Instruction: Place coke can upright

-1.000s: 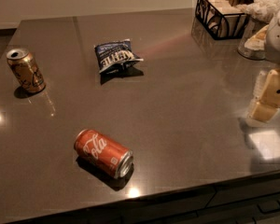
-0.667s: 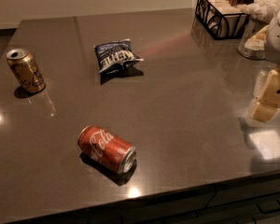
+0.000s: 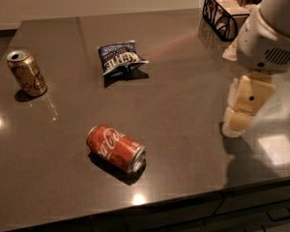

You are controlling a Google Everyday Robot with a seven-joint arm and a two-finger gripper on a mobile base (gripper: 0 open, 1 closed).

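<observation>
The hand [image 3: 241, 109] hangs at the right side, low over the worktop [image 3: 183, 76], pale and pointing down; it holds nothing and touches none of the things, and whether it is spread or closed I cannot tell. The coke can [image 3: 116, 149] lies on its side near the front edge, well apart from the hand, its silver end turned to the front right. Farther back lies a dark chip bag [image 3: 121, 58]. A gold-brown can [image 3: 26, 73] stands upright at the left, and a wire basket [image 3: 227, 8] sits at the back right.
</observation>
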